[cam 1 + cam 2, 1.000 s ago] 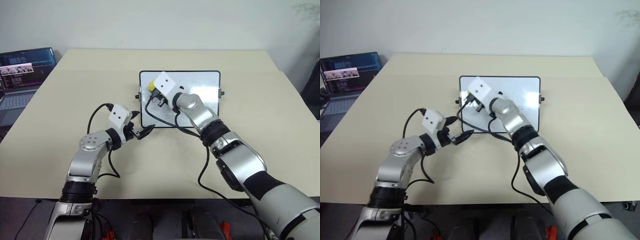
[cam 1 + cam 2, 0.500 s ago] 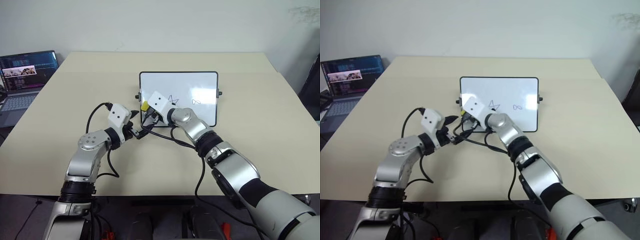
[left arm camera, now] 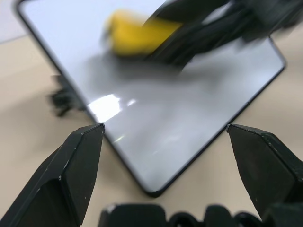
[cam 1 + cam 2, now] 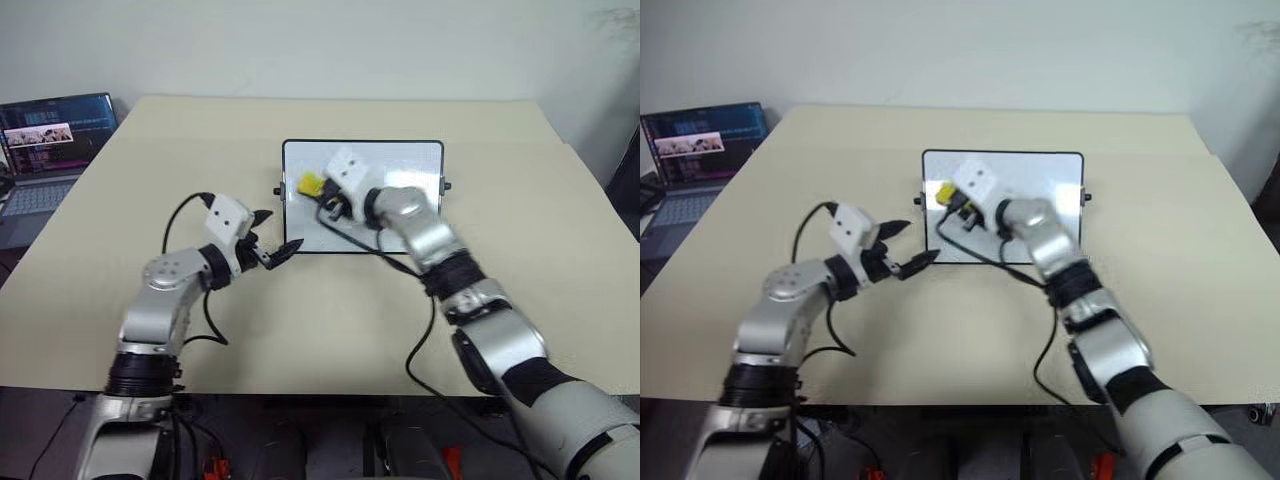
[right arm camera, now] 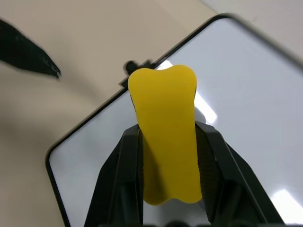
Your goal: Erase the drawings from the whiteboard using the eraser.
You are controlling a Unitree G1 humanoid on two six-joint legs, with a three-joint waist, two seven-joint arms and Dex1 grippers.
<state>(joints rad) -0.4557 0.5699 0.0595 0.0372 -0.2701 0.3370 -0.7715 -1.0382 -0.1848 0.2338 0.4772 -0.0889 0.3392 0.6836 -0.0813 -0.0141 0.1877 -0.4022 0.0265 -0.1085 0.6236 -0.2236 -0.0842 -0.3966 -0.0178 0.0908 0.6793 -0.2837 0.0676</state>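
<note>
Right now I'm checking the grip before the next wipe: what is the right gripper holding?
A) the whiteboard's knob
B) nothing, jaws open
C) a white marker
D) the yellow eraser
D: in the right wrist view the right gripper has its two black fingers pinching the yellow eraser above the whiteboard.

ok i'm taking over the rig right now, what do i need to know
Right gripper: fingers shut on the yellow eraser, held over the left part of the whiteboard.
Left gripper: open, empty, hovering at the board's near left corner.
Board lies flat mid-table; a laptop sits off to the left.
Done: eraser picked up and brought onto the board.
Left: the right arm hides much of the board, so check for remaining drawings and wipe them.
</note>
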